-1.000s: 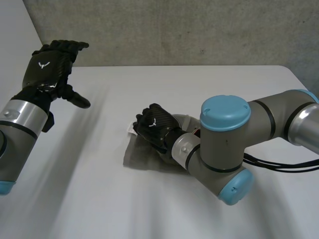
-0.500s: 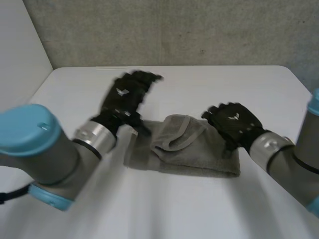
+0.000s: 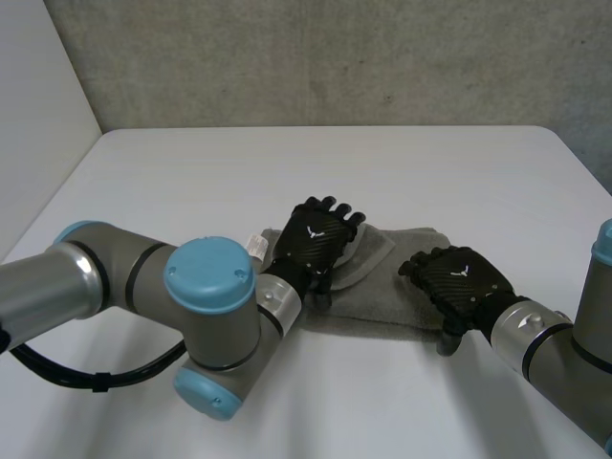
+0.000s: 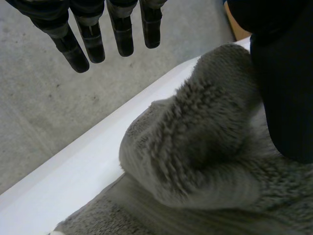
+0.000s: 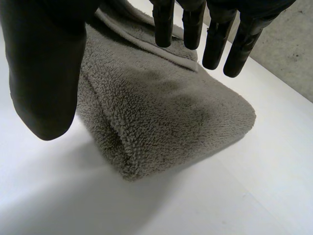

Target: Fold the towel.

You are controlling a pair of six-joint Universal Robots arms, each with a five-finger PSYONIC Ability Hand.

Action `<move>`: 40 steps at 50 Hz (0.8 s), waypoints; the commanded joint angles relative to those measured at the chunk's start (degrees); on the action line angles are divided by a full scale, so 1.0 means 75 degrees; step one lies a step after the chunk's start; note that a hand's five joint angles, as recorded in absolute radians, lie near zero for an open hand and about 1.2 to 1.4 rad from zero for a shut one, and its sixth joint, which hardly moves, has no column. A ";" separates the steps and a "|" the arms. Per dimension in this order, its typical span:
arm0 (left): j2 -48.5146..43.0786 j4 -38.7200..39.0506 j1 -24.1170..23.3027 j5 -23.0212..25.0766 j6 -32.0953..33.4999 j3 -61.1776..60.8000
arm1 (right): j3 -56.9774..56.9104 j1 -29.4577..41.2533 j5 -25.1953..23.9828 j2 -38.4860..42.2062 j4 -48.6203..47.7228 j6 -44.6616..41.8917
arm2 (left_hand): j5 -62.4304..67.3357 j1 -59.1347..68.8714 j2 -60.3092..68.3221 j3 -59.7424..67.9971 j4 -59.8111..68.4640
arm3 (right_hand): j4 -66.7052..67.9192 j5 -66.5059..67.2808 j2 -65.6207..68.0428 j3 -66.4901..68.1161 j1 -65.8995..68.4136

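midway through, the grey towel (image 3: 387, 304) lies as a thick folded bundle at the middle of the white table (image 3: 191, 182), with a loose raised fold (image 4: 195, 142) humped on its left part. the left hand (image 3: 316, 244) is spread over that hump, fingers straight, holding nothing. the right hand (image 3: 459, 279) hovers at the towel's right end, fingers relaxed and empty — thumb by the near edge. the likely risk: an uneven press shoves the hump sideways and bunches the layers — or drags the bundle askew.
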 commanded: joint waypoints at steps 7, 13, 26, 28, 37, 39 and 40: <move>-0.0306 -0.0197 0.0029 -0.0690 -0.0002 0.0695 | 0.0070 0.0037 0.0070 0.0233 -0.0251 -0.0011 | -0.1223 -0.0167 -0.0140 -0.0045 -0.0202 | 0.0581 0.1073 0.0597 0.0674 0.0760; -0.0470 -0.0278 0.0099 -0.2118 0.0057 0.0754 | -0.0012 0.0002 0.0070 0.0433 -0.0275 -0.0023 | -0.0752 0.0305 0.0332 0.0426 0.0269 | 0.0805 0.1297 0.0821 0.0898 0.0984; 0.0220 -0.0513 0.0018 -0.2602 -0.0025 -0.0919 | -0.0071 -0.0056 0.0105 0.0585 -0.0521 -0.0035 | 0.0617 0.1673 0.1700 0.1795 0.1638 | 0.1387 0.1879 0.1402 0.1479 0.1565; 0.0350 -0.0501 0.0006 -0.2579 -0.0037 -0.1086 | -0.0095 -0.0056 0.0105 0.0633 -0.0521 -0.0035 | 0.0595 0.1651 0.1678 0.1772 0.1615 | 0.1590 0.2083 0.1606 0.1683 0.1769; 0.0760 -0.0419 0.0006 -0.2590 -0.0049 -0.1332 | -0.0165 -0.0056 0.0316 0.0867 -0.0766 -0.0093 | 0.0527 0.1584 0.1610 0.1705 0.1548 | 0.3248 0.3740 0.3264 0.3341 0.3427; 0.0749 -0.0419 0.0006 -0.2590 -0.0049 -0.1274 | -0.0165 -0.0056 0.0362 0.0913 -0.0813 -0.0151 | 0.0527 0.1584 0.1610 0.1705 0.1548 | 0.3339 0.3831 0.3355 0.3432 0.3518; 0.0737 -0.0419 0.0017 -0.2590 -0.0049 -0.1215 | -0.0165 -0.0068 0.0386 0.0949 -0.0825 -0.0198 | 0.0527 0.1584 0.1610 0.1705 0.1548 | 0.3340 0.3832 0.3356 0.3433 0.3519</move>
